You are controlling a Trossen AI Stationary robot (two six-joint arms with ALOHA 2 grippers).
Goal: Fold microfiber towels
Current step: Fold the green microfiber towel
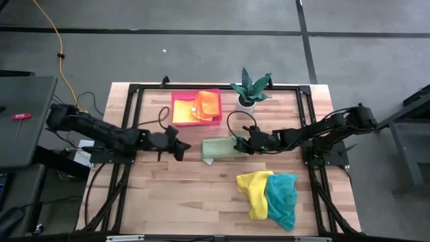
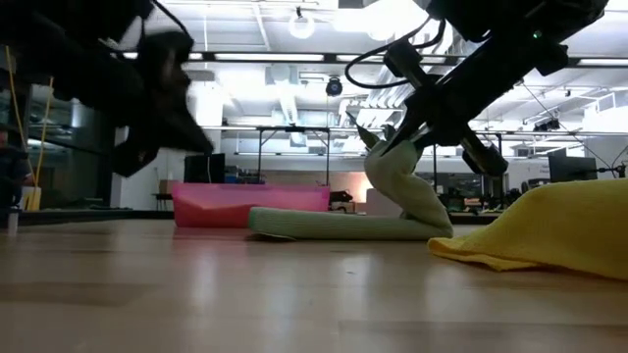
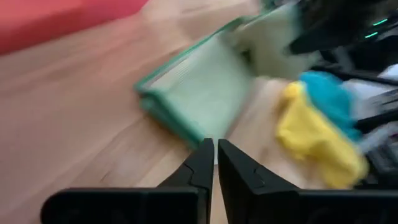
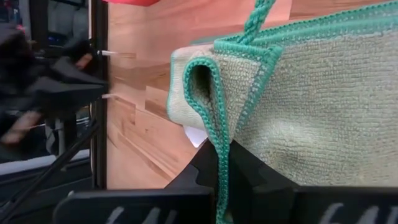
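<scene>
A light green towel (image 1: 220,148) with a darker green hem lies folded at the table's middle. My right gripper (image 1: 240,144) is shut on its right end, which rises off the wood in the low view (image 2: 402,176). My left gripper (image 1: 183,148) is shut, holding nothing. It hangs well above the table to the left of the towel, with its fingertips (image 3: 215,149) pointing at the towel's near corner. A yellow towel (image 1: 254,191) and a teal towel (image 1: 282,198) lie crumpled together at the near right. An orange towel (image 1: 209,104) and a yellow one (image 1: 185,112) lie in the pink tray (image 1: 173,101). My right gripper pinches the light green towel's hemmed edge (image 4: 219,140) at its right end between its two fingers. Beside that edge the cloth loops over in a fold. The fingers slant down from the table's right side. That end is lifted, and the rest of the towel (image 2: 334,227) lies flat on the table.
A potted plant (image 1: 250,87) stands at the far edge, just right of the pink tray (image 2: 245,204). The yellow towel (image 2: 549,230) heaps up at the near right. Bare wood lies at the near left and in front of the green towel.
</scene>
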